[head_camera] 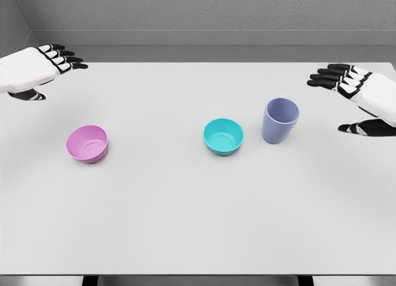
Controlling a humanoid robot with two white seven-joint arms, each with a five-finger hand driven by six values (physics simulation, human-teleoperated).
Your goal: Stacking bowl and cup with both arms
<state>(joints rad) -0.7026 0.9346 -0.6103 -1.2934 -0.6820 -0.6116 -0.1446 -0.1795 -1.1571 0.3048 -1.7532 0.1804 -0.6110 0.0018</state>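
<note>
A pink bowl (87, 143) sits upright on the white table (185, 218) at the left. Near the middle stands a teal bowl (223, 136), and just to its right a lavender cup (279, 120), upright and apart from the bowl. My left hand (55, 66) hovers at the far left, above and behind the pink bowl, fingers spread and holding nothing. At the right edge my right hand (346, 97) hangs open, a short way right of the cup, thumb lowered below the fingers.
The table's far edge is separated from a grey wall (204, 13) by a strip of floor. Its front edge (198, 275) runs along the bottom of the view.
</note>
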